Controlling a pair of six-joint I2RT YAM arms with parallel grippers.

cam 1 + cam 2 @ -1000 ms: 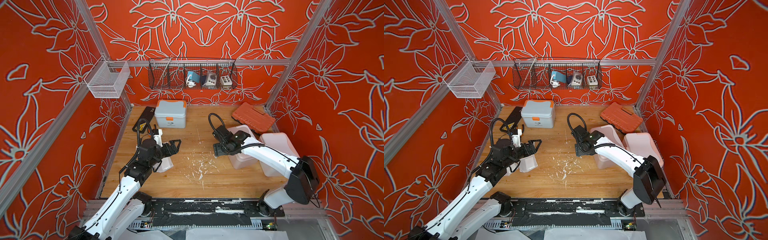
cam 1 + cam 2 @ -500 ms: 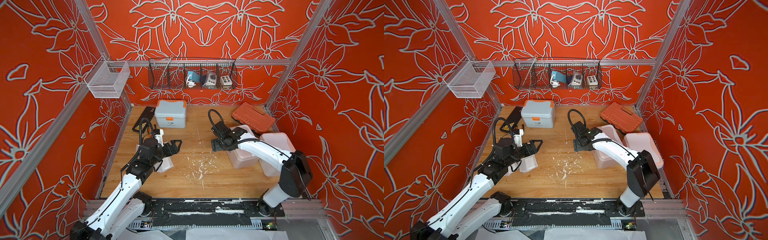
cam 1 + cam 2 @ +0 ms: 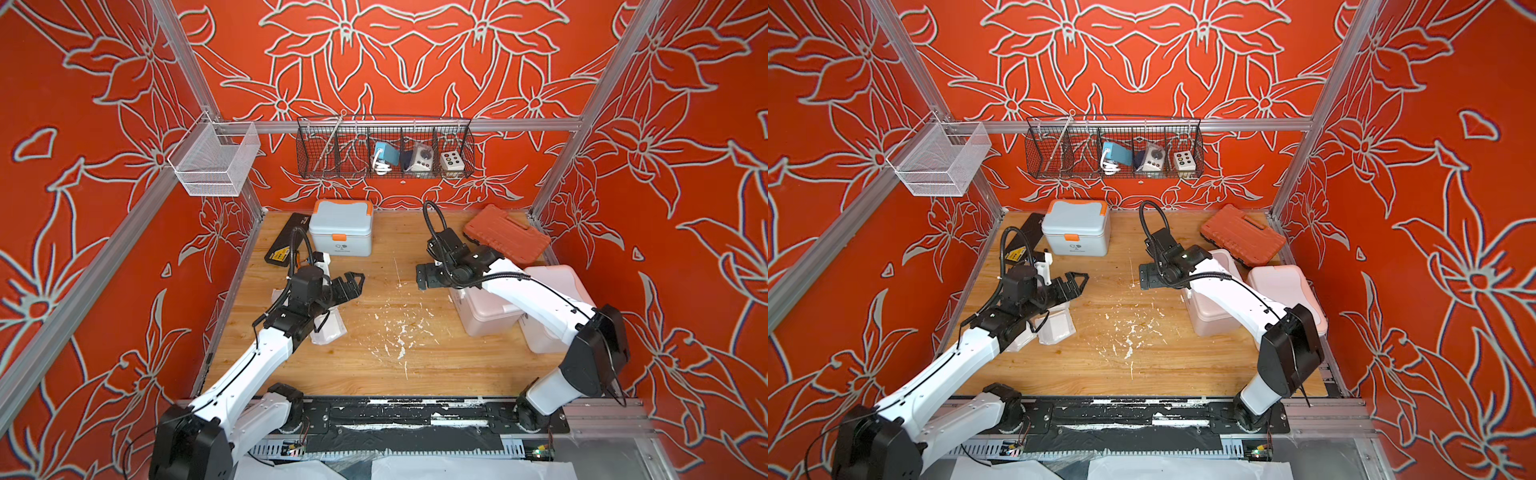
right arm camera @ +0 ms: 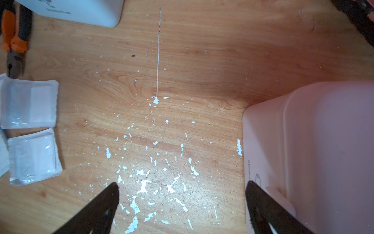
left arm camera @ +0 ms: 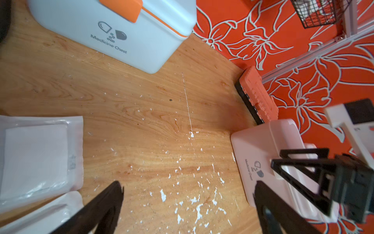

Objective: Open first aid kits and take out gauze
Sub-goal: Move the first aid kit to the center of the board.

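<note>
- Left gripper [image 3: 354,284] hovers over the table [image 3: 374,365], jaws spread, holding nothing.
- Right gripper [image 3: 422,277] also has its jaws spread and empty, just beside the inner pink kit [image 3: 482,318].
- Gauze [image 4: 28,103] packets lie flat on the table's left side, partly under the left arm.
- Blue-grey kit [image 3: 340,228] stands at the back, lid down.
- Outer pink kit [image 3: 565,280] sits by the right wall, beside the inner pink kit.

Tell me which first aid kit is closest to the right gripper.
The inner pale kit, right beside the right gripper. The outer pale kit lies beyond it, and the blue-grey kit stands much farther off.
</note>
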